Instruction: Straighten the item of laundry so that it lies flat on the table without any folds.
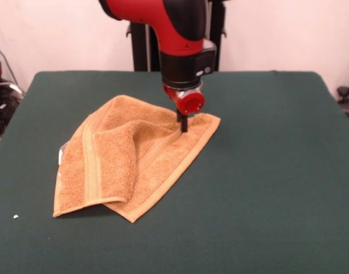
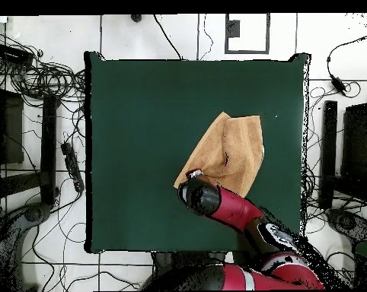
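Golden-tan terry, that's what you're dealing with: the small, roughly square golden-tan terry towel (image 1: 134,157) sits a bit to one side of the middle of the big rectangular surface with the dark green felt-like top (image 1: 266,171), and it's definitely not flat yet. In the front view you can see one part flopped over on itself, with the woven band stripe running down the folded flap and a raised ridge through the middle, so you've got at least one doubled layer hiding cloth underneath. There's a pale bit poking out at the towel's edge nearest the picture's left side, probably the label, but I can't say for sure. Your red and black arm comes down onto the towel's far corner, and the end effector (image 1: 183,124) is right at the cloth there, below the round red knob on the wrist. The dark tips look close together and planted on or in that corner, which makes sense if you're going for a pinch on a free corner to drag the fold open, but honestly I can't tell whether it's actually pinching the towel or just pressing down on it. The overhead view doesn't help, since the arm covers that corner. My read is that you're early on: the corner pull is the sensible move here because the folded flap lies on the opposite side.
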